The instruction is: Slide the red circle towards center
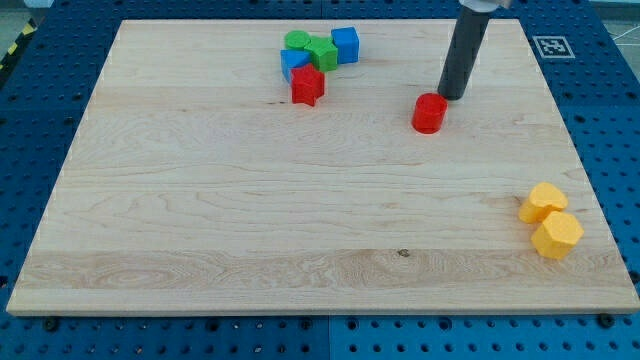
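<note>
The red circle [429, 113] is a short red cylinder lying right of the board's middle, in the upper half. My tip [453, 97] stands just to its upper right, touching or nearly touching its edge. The dark rod rises from there out of the view's top.
A cluster lies near the top middle: a red star-like block [307, 86], a blue block [293, 63], a green circle [296, 40], a green block [322, 53] and a blue cube [345, 44]. Two yellow blocks [542, 202] [557, 236] lie near the right edge. The wooden board [200, 220] sits on a blue pegboard.
</note>
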Motion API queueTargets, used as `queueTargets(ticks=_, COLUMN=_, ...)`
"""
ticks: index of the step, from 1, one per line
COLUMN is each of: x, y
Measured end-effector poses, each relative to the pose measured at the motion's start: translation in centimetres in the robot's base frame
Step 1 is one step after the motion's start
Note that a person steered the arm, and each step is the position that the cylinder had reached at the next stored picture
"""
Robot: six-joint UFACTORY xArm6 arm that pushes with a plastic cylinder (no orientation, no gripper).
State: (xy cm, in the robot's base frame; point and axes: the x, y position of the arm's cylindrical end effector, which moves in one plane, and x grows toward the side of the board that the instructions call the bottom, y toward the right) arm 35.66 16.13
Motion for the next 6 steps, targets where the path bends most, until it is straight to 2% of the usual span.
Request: queueTargets(ticks=6, x=9.1, y=-12.5)
